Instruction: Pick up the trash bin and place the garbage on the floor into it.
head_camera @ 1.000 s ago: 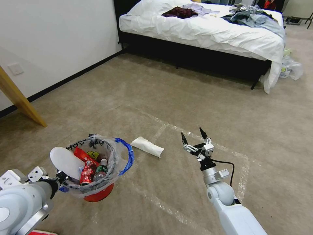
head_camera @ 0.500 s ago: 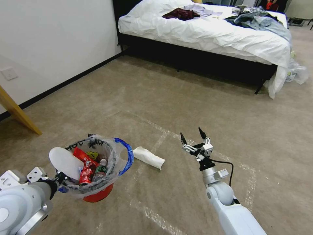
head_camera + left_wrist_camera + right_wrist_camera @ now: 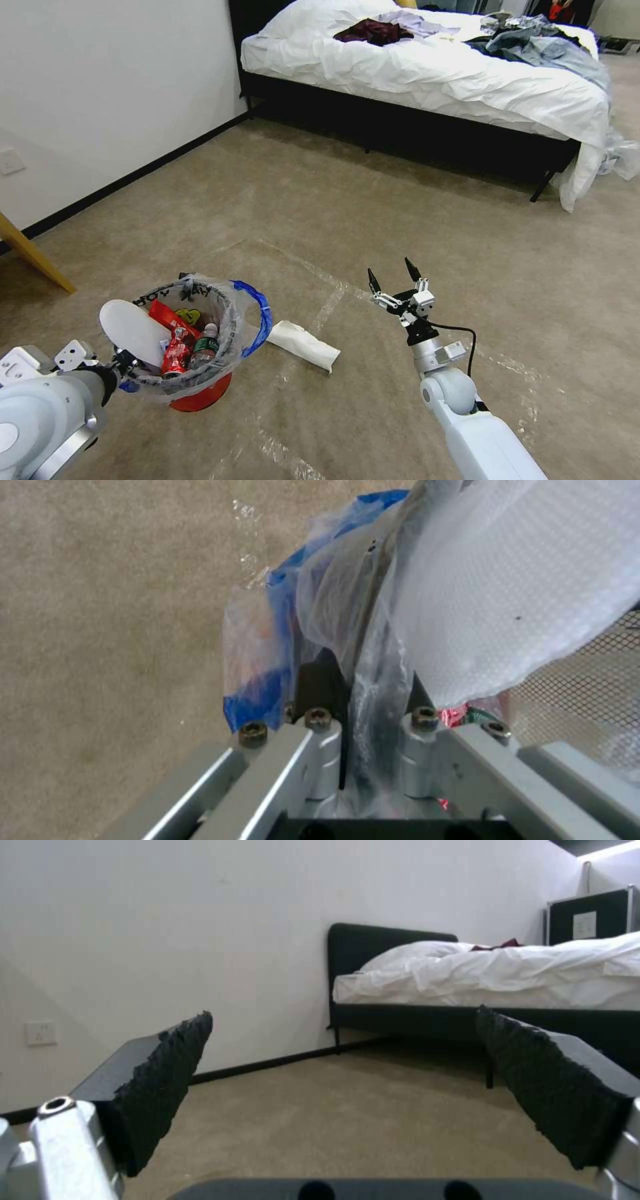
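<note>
1. Camera shifted since the earlier frames: bed (image 3: 427,67) and tape lines slid in frame, and the white slipper (image 3: 303,344) now lies lower, nearer the bin; both arms hold the same poses.
2. Left hand (image 3: 127,365), lower left, clamped on the rim of the bin (image 3: 200,397), holding it off the floor (image 3: 320,200).
3. Bin holds a slipper, red wrappers (image 3: 175,350) and a bottle (image 3: 207,347).
4. Right hand (image 3: 393,273), centre of frame, fingers spread, empty, above the floor right of the loose slipper.
</note>
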Robot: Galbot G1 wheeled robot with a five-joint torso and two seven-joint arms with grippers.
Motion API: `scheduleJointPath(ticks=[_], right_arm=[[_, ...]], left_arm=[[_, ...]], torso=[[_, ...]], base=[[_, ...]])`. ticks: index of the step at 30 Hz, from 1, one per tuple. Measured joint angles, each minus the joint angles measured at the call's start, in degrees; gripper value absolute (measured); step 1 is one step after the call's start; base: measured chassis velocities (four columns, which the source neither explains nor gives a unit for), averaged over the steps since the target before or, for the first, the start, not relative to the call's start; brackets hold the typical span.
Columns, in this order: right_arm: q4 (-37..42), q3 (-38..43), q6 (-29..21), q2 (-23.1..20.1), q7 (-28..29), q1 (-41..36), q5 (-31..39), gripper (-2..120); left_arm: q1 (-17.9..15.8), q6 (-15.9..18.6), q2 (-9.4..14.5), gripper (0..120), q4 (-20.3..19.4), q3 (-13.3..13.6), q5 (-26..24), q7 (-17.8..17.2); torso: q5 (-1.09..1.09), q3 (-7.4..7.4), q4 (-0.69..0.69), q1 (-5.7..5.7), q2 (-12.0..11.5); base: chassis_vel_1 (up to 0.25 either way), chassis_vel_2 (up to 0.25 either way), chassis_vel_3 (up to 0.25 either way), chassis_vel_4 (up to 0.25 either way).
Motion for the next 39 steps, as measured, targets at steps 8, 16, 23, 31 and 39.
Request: scheduleJointPath(ticks=[8,16,23,31,39], right_arm=[[-0.8,-0.5,1.1,-0.5,0.0,1.0,-0.5,100],[-1.7,-3.3,1.4,-5.1,-1.6,3.6,0.7,100],[-5.8,-13.0,0.7,-13.8,-3.1,12.0,2.5,100],[-12.5,-29.5,-3.1,-17.8,-7.4,28.8,5.0,100],[-20.5,-48.3,-12.5,-17.5,-28.0,45.5,8.4,100]], left_arm=[[0.1,0.0,0.1,4,-0.1,-0.2,-0.1,0.0],[0.5,-0.2,0.4,4,-0.4,-1.1,-0.3,-0.1],[0.9,-0.5,1.3,4,-0.3,-3.5,-1.4,-0.6],[0.9,-0.6,1.8,4,0.7,-4.3,-2.1,-0.3],[0.9,-0.4,0.9,4,1.2,-4.2,-1.0,0.3]], torso=[[0.0,0.0,0.01,0.0,0.0],[0.0,-0.01,0.0,0.0,0.0],[0.01,0.0,0.0,0.0,0.0],[-0.01,0.0,0.03,0.0,0.0],[-0.01,0.0,0.01,0.0,0.0]], base=[[-0.062,0.069,0.066,-0.061],[0.0,0.0,0.0,0.0],[0.0,0.0,0.0,0.0],[0.0,0.0,0.0,0.0],[0.0,0.0,0.0,0.0]])
